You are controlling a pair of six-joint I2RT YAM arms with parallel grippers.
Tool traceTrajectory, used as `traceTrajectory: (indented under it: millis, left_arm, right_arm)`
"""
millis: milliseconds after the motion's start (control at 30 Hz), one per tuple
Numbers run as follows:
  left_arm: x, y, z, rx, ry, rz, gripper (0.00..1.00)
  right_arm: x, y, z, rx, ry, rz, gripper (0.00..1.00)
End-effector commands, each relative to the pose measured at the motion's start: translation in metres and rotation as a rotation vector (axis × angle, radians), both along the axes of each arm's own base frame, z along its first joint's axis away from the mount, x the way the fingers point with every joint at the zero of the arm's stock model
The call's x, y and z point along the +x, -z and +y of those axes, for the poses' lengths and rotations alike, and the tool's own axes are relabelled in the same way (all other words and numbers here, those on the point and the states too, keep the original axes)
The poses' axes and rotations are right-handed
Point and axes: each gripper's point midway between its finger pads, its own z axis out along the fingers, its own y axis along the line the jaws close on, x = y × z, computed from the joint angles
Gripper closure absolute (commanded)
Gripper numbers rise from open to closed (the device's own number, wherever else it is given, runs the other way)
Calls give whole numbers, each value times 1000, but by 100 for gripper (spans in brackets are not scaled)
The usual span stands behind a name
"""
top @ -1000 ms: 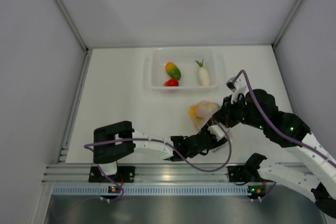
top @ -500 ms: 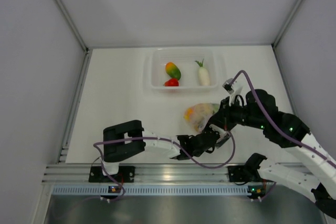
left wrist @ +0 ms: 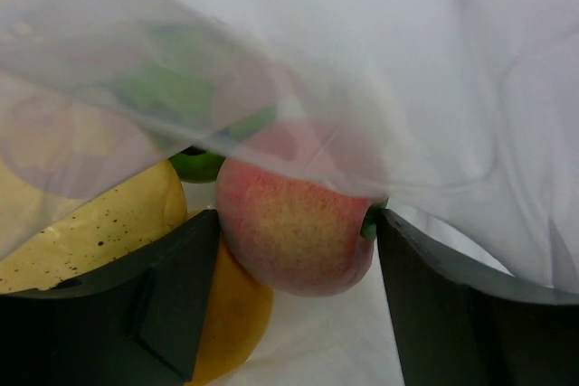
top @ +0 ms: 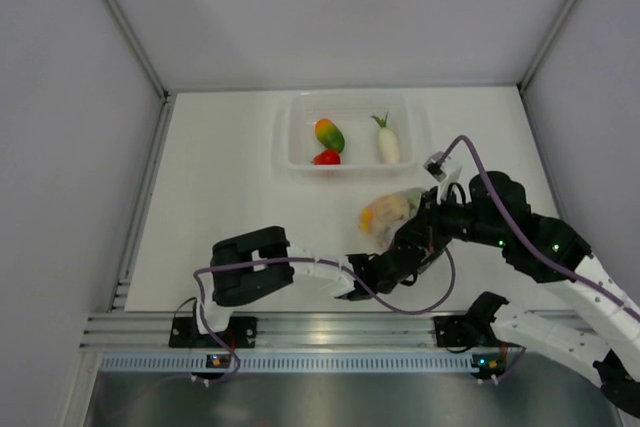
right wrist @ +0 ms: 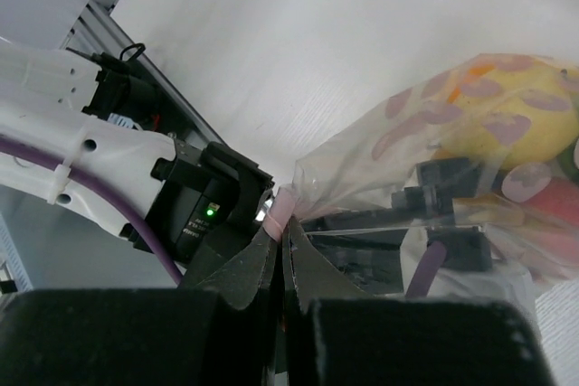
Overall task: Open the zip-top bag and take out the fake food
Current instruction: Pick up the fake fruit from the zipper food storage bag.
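Two arms meet at the zip-top bag (top: 388,212), which lies on the white counter (top: 220,187) right of centre, at about 5 o'clock from the clear tub (top: 357,119). From overhead I see three pieces of fake food in that tub: a green-and-orange mango (top: 329,134), a small red piece (top: 326,157) and a white radish (top: 387,144). That view also shows the left arm (top: 300,272) stretched low toward 3 o'clock, with the left gripper (top: 405,250) at the bag's near end, but not what the gripper is doing.

The left wrist camera fills that in. It looks from inside the bag, with the plastic draped overhead. The black fingers (left wrist: 167,309) stand apart with a pink-and-yellow peach (left wrist: 294,232) filling the gap between them; whether they squeeze it I cannot tell. A speckled yellow fruit lies at 9 o'clock of the peach, an orange piece (left wrist: 237,318) at 7 o'clock and something green (left wrist: 194,165) at 11 o'clock.

Only the right wrist camera shows the right gripper (right wrist: 282,240) pressed together on the bag's pink zip strip (right wrist: 284,205). Through the clear plastic it also shows the left gripper's black body inside the bag, and a yellow fruit (right wrist: 525,124) at 2 o'clock.
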Motion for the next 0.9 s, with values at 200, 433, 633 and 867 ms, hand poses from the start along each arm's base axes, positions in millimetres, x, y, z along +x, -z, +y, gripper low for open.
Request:
traceTrajectory:
  millis: [200,433,633,867]
  left_arm:
    - [14,18,1,48,21,42,85]
    - [-12,-8,5,-33,143,109,100]
    - [-42,-20,13,-77,273,176,100]
    - [-66,-31,24,-91,355,188,100]
  right_arm:
    - [-16,-55,14,186,-101,-91,100]
    - [26,-25,-5,17,114,-121,100]
    - [54,-10,-17,-109,226,-164,100]
    - [73,-1,-23,-178,303,-186,100]
